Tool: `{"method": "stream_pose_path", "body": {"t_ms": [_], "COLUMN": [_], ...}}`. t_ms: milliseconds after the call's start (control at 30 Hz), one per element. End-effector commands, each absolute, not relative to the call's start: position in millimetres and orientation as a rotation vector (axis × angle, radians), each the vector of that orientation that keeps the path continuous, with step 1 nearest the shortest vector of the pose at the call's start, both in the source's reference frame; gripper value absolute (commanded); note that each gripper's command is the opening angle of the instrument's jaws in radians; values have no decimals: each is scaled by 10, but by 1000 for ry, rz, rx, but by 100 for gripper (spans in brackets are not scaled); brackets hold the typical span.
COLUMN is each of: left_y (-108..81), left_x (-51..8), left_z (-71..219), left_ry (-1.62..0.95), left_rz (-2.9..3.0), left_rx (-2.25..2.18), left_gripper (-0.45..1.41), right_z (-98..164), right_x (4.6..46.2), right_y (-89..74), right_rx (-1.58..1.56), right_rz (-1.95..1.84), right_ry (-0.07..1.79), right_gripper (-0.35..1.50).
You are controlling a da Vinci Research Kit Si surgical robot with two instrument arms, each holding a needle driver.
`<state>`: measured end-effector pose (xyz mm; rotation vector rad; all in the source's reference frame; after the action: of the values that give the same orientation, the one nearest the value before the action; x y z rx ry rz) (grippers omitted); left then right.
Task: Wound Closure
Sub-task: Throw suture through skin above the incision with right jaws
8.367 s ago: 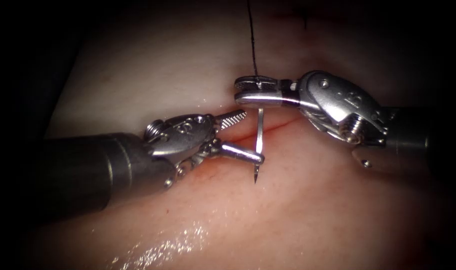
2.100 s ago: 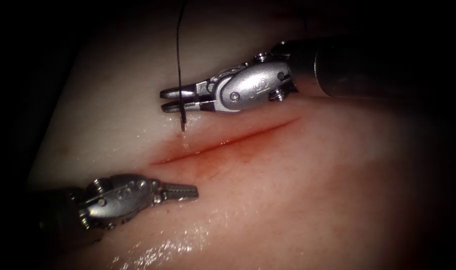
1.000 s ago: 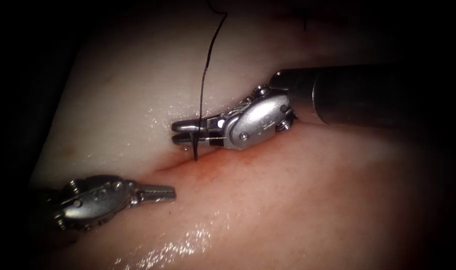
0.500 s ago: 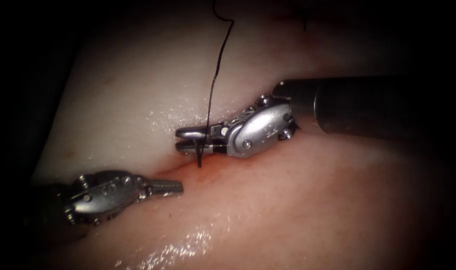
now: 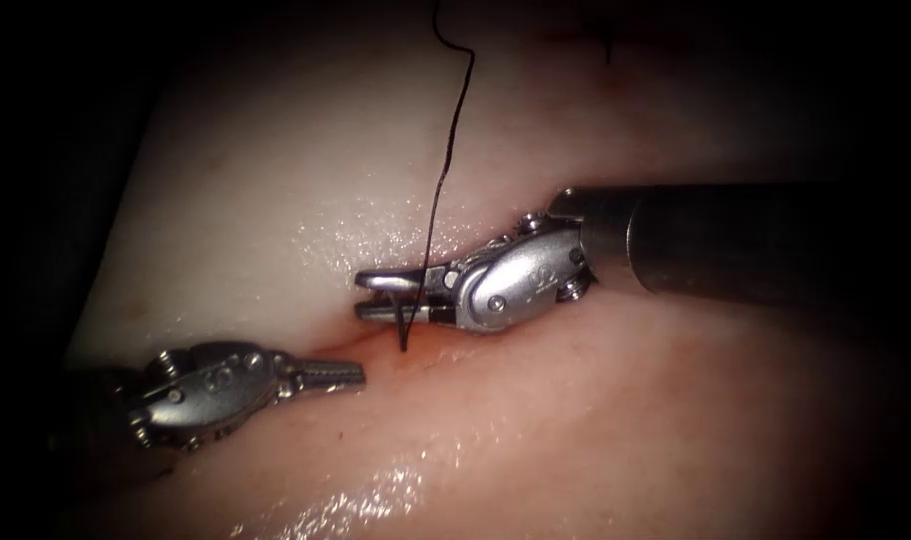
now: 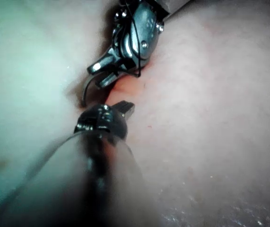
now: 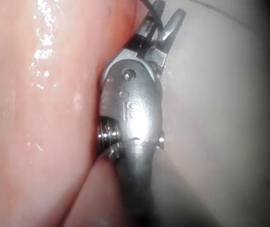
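The curved needle (image 5: 403, 322) was gripped near its thread (image 5: 445, 160) end by the right tool (image 5: 375, 296), point down at the cut (image 5: 350, 345); the left tool (image 5: 347, 374), closed and empty, was held nearby.

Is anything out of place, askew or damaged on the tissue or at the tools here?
Nothing stands out. The right end effector holds the needle, tip down at the cut, thread trailing upward. The left end effector holds nothing. Red fluid stays along the cut.
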<state>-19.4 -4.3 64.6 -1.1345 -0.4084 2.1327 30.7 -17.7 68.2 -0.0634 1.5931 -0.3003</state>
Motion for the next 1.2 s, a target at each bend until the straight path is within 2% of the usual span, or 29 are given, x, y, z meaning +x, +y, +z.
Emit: {"method": "stream_pose_path", "body": {"t_ms": [33, 333, 700, 1200], "left_y": [-43, -59, -70, -73], "left_x": [-202, -226, -209, -195], "left_z": [653, 682, 702, 701], "left_ry": [-407, -430, -471, -482], "left_rz": [2136, 2166, 2154, 2153], "left_rx": [-1132, -1089, -1045, -1030], "left_gripper": [-45, -45, -45, -45], "right_z": [682, 674, 680, 693], "right_x": [315, 329, 338, 321], "right_y": [-169, -153, -175, -185], "right_rx": [-67, 11, 37, 41], "right_rz": [-288, -199, -249, -227], "right_ry": [1602, 1609, 1587, 1548], "right_gripper": [-35, -35, -35, -35]}}
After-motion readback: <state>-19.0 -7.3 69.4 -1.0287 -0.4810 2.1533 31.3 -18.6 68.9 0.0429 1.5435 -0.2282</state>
